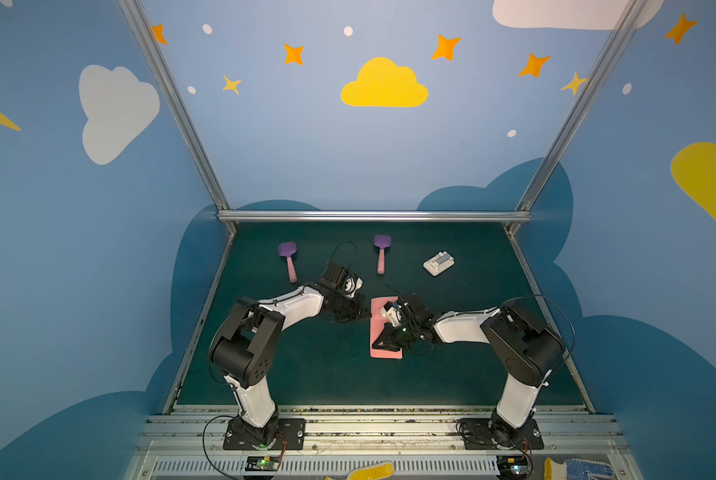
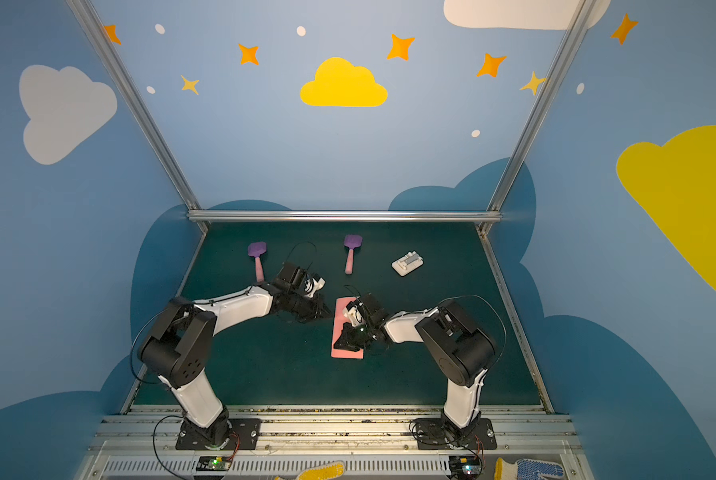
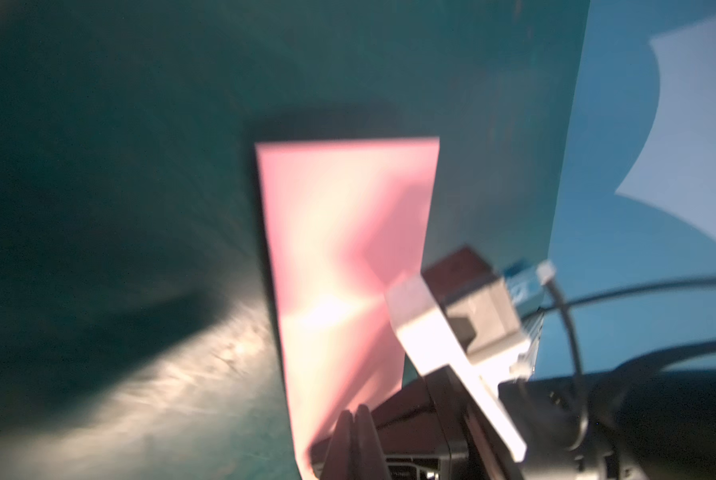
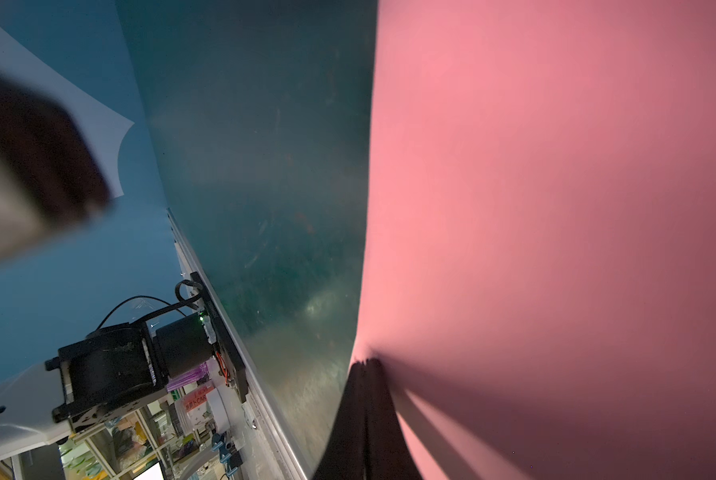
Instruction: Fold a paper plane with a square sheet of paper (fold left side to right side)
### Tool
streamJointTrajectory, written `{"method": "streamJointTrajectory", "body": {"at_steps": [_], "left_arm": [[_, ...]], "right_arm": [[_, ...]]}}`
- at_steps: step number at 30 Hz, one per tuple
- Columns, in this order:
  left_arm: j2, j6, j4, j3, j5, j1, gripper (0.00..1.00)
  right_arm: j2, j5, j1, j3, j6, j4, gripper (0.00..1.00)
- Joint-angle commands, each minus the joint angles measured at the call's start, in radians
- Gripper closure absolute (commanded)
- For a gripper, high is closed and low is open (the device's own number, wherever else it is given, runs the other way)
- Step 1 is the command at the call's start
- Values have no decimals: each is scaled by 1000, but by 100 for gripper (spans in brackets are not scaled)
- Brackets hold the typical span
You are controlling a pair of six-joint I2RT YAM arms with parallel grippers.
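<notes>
Right gripper [image 1: 380, 341], jaws pressed together, rests its tip on the 7 o'clock edge of the square sheet of paper [image 1: 387, 352], folded into a narrow strip mid-desk [image 1: 306, 374]. Left gripper [image 1: 364, 314], likewise closed, hangs beside its 10 o'clock edge; neither visibly clasps it.

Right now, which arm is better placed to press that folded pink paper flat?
Right, probably: the right pincer rests shut on the pink paper; the left pincer hangs beside its edge.
</notes>
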Motion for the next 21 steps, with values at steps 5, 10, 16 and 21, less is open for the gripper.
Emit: {"method": "streamJointTrajectory", "body": {"at_steps": [5, 10, 16, 21], "left_arm": [[26, -48, 102, -72, -9, -46, 96], [48, -44, 106, -75, -21, -47, 96], [89, -28, 88, -52, -32, -45, 96], [117, -10, 69, -45, -44, -36, 96]], "right_arm": [[42, 75, 5, -48, -1, -116, 100], [45, 74, 6, -42, -3, -117, 100], [50, 71, 6, -37, -6, -119, 100], [47, 69, 6, -39, -9, -119, 100]]}}
